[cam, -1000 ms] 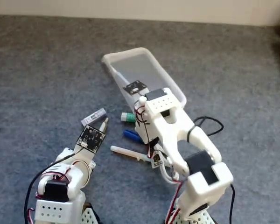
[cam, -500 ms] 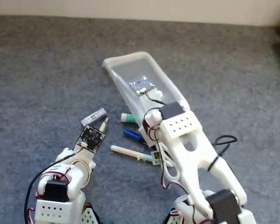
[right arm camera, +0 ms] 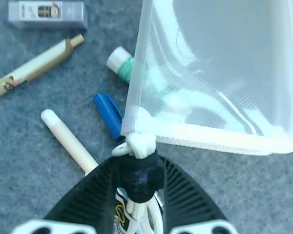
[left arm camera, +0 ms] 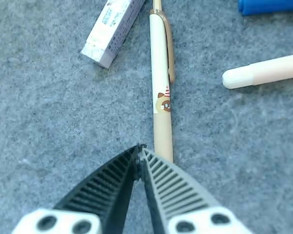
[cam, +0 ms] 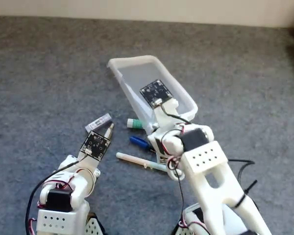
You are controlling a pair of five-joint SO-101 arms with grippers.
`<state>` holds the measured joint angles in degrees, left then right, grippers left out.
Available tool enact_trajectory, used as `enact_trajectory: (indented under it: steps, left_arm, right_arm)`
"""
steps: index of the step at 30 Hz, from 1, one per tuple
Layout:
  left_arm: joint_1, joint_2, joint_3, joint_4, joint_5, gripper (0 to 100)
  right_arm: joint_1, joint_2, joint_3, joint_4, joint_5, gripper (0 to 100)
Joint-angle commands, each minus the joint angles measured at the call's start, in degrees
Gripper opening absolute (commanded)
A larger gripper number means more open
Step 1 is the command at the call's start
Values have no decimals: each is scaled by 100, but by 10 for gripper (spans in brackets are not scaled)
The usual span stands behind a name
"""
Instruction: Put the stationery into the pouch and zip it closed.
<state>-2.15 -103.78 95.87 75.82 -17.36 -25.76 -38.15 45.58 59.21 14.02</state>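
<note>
In the high view the pouch [cam: 132, 59] lies on the grey counter [cam: 49, 68], and I judge that its mouth is open. The right arm [cam: 206, 161] reaches to its near corner. Six pieces of stationery lie beside the pouch, all outside it: a box [cam: 98, 122], a pen [cam: 110, 129], a green-capped piece [cam: 133, 123], a blue piece [cam: 138, 142], a marker and a pair of white-handled scissors. The left arm [cam: 68, 191] stands just before the pen.

In the left wrist view the left tool [left arm camera: 139, 148] has its jaws pressed together and holds nothing. Its tip is over the near end of the pen; whether it touches, I cannot tell.

In the right wrist view the right tool [right arm camera: 136, 151] is clamped on the white tab [right arm camera: 136, 142] at the pouch's corner, probably the zip pull.

So the step in hand is the filling, and it seems not yet begun. The next move calls for the left tool to open, go astride the pen and carry it to the mouth, while the right tool holds the pouch steady.
</note>
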Motion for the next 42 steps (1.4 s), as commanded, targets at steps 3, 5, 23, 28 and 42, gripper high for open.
enact_trajectory:
  steps: [3, 5, 23, 28, 42]
  left_arm:
    - [-57, -75, 127, 26, -26, 7]
    - [-57, -75, 127, 26, -26, 7]
    - [-57, -101, -690, -123, -44, 7]
    - [-31, -101, -1270, -237, -44, 8]
    - [207, -84, -2193, -273, 1081, 348]
  right_arm:
    - [48, -884, 532, -708, 18, 5]
    - [48, -1068, 673, -840, 18, 5]
    - [75, -2114, 1341, -1288, -563, 5]
    - [84, -2712, 1587, -1279, -598, 5]
    - [48, -3618, 1886, -1279, -756, 5]
